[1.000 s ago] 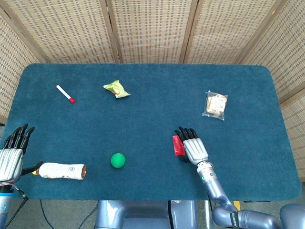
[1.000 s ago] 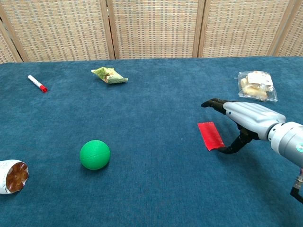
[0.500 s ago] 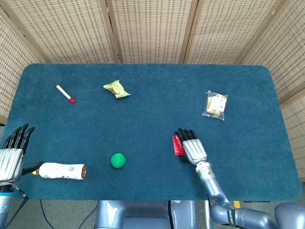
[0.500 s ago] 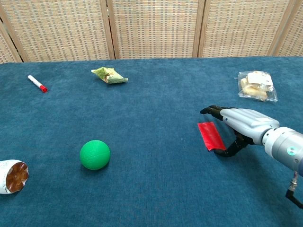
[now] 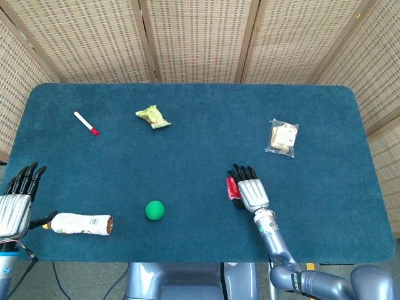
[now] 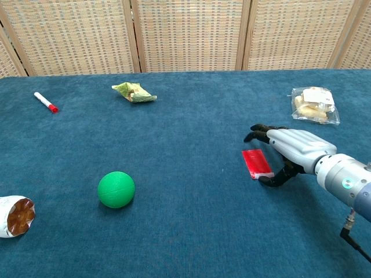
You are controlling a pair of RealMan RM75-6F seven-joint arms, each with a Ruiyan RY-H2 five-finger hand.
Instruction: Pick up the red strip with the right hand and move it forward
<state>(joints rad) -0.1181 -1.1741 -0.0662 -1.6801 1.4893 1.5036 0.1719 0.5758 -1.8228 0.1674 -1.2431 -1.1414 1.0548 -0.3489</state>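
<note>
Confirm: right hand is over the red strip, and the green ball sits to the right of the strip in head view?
Not quite. The right hand is at the red strip, but the green ball lies left of the strip in head view.

Matt blue cloth table point(image 5: 187, 156), glossy red strip point(image 6: 257, 163), woven wicker screen point(image 5: 200, 37).

Our right hand point(image 6: 293, 152) hangs low, palm down, fingers spread forward and thumb hooked beneath, gripping nothing. Our left hand point(image 5: 15, 203) hovers at the near-left edge, fingers extended, empty.
</note>
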